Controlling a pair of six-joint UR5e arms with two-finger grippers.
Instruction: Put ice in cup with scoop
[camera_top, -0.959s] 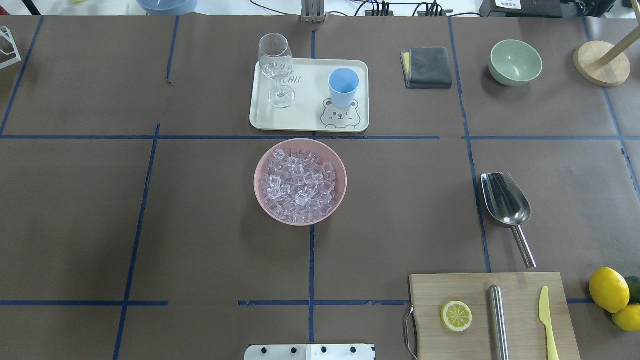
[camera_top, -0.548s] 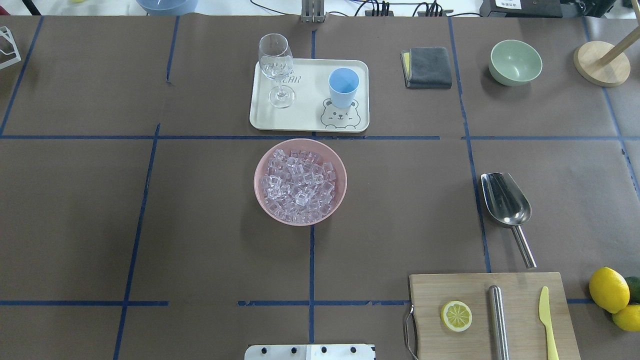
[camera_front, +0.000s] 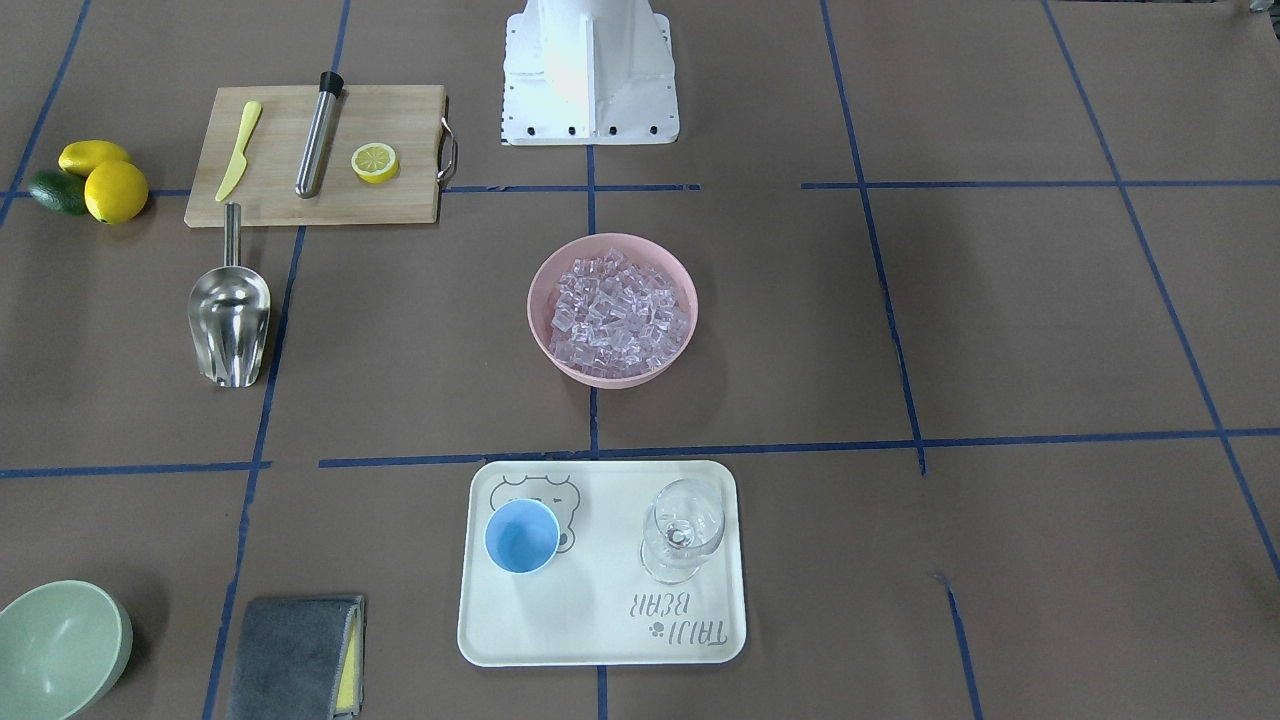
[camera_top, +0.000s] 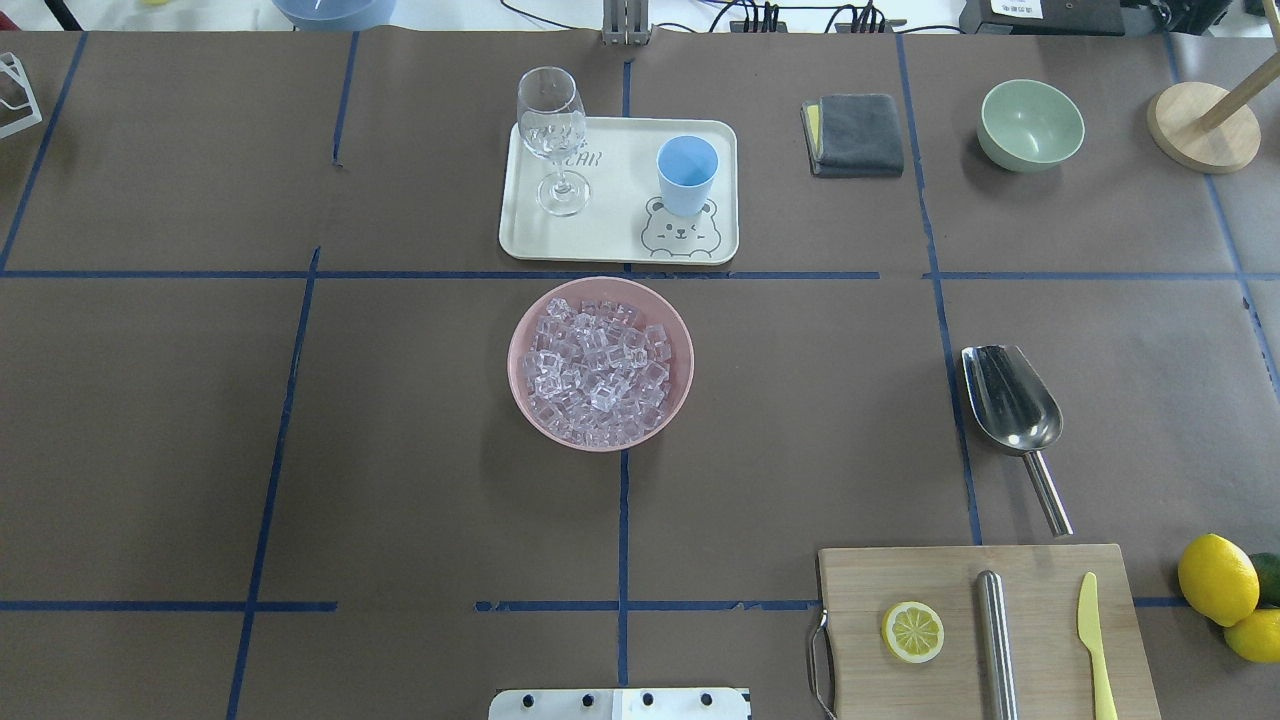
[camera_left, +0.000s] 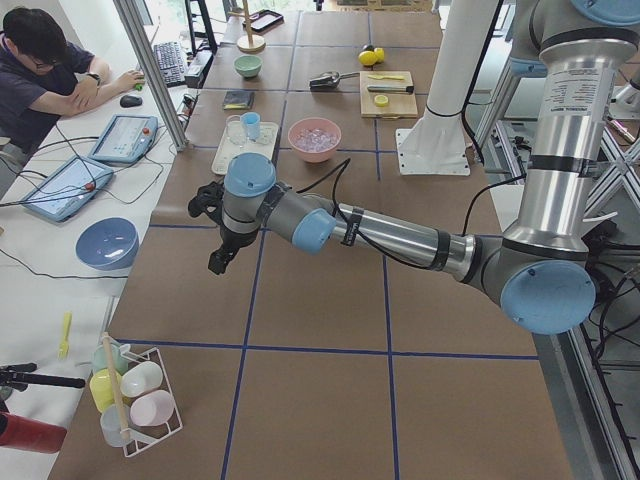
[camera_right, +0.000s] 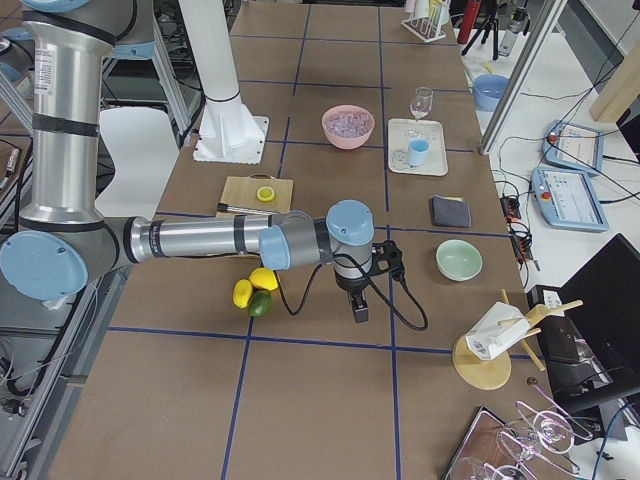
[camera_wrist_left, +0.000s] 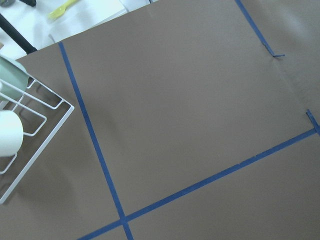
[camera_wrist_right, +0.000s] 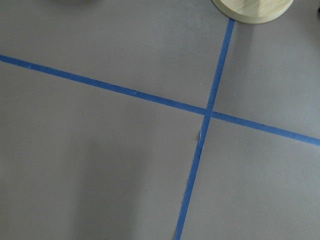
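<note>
- We judge the task not yet begun. The scoop (camera_top: 1010, 400) lies flat on the table (camera_top: 400, 480) on the robot's right side. Its trough points away from the robot and its thin handle (camera_top: 1046, 495) points back toward the cutting board (camera_top: 1040, 640), ending just beside the board's far edge.
- The ice (camera_top: 598, 365) is heaped in the pink bowl (camera_top: 513, 372) at the table's middle. The cup (camera_top: 687, 170) stands upright and empty on the tray (camera_top: 620, 215) just beyond the bowl, and a wine glass (camera_top: 551, 125) shares that tray.
- The right gripper (camera_right: 359, 308) hangs over bare table out past the lemons (camera_right: 250, 290), well apart from the scoop. The left gripper (camera_left: 216, 260) hangs over bare table at the opposite end.
- Both grippers show only in the side views, and their fingers stand wide open. The wrist views show mostly paper and tape.
- The step in hand, as we read it, is bringing the left arm in toward the middle of the table.
- To take the scoop well, we turn the fingers square across the handle and come straight down. We take the handle partway along, clear of both the board's edge and the trough's shoulder.
- The handle is thin, round and polished and lies on the surface. So we go low enough for the pads to catch its sides and close firmly, since a shallow pinch may let it roll.
- We then lift with the trough level and its mouth toward the bowl.
</note>
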